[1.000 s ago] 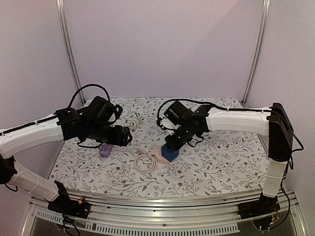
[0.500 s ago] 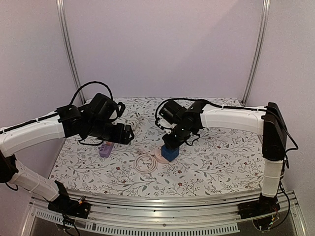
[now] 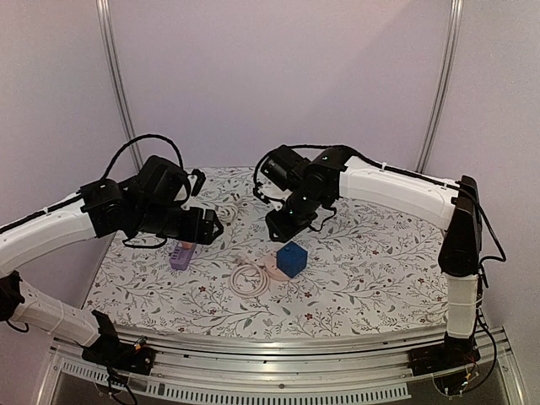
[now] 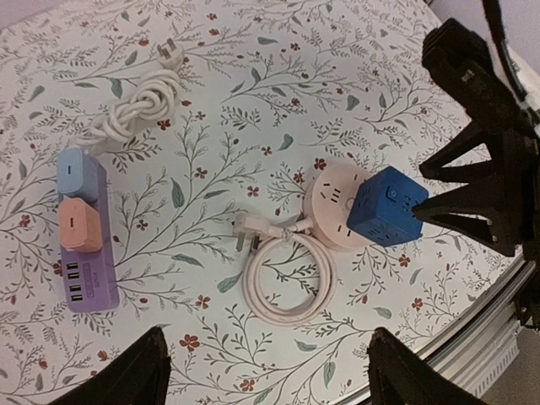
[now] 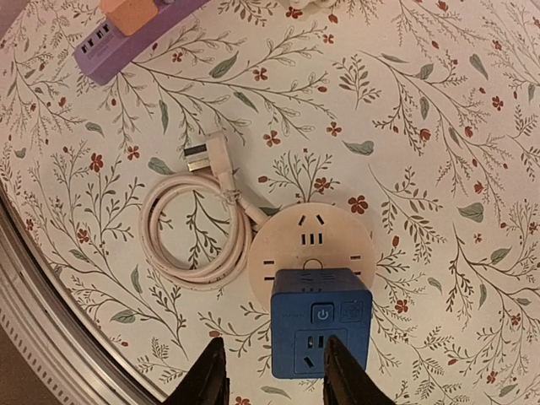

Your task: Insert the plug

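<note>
The blue cube adapter (image 5: 321, 323) sits on one edge of the round pink socket (image 5: 310, 240), whose coiled cord (image 5: 194, 240) lies beside it — I cannot tell whether its pins are fully seated. The right gripper (image 5: 274, 371) hangs above the cube, fingers partly open and empty. The left gripper (image 4: 266, 384) is wide open and holds nothing — it is near the purple power strip (image 4: 84, 245).

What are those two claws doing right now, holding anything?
Left gripper: open, holding nothing.
Right gripper: open, holding nothing, over the blue cube-shaped socket block.
</note>
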`<state>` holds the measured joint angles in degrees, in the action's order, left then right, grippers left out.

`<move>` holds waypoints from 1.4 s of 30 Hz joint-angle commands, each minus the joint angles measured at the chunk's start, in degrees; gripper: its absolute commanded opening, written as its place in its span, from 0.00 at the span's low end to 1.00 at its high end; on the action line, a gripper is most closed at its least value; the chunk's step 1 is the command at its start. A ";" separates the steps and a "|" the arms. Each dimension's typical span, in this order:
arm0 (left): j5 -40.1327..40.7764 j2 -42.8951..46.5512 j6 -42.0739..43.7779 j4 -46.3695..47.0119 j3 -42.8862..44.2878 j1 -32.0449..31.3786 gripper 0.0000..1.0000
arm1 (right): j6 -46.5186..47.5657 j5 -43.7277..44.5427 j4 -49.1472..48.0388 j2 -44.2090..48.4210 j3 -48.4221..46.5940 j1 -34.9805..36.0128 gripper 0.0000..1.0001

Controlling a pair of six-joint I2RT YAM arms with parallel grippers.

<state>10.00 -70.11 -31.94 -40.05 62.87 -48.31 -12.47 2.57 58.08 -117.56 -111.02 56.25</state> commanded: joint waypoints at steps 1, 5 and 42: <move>0.97 1.18 -0.08 -1.69 1.27 0.33 0.81 | -1.56 -0.01 2.38 1.01 -4.01 0.22 0.40; 1.10 2.08 -0.59 -1.70 1.20 0.33 0.81 | -2.57 0.60 1.81 2.49 -5.94 0.22 0.45; 34.03 21.45 4.21 -19.24 5.22 1.27 0.99 | -16.14 7.70 -21.77 45.36 37.55 -20.64 0.99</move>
<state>39.29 -50.83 -28.58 -55.42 68.51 -47.83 -24.71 8.14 41.65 -78.41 -77.97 36.82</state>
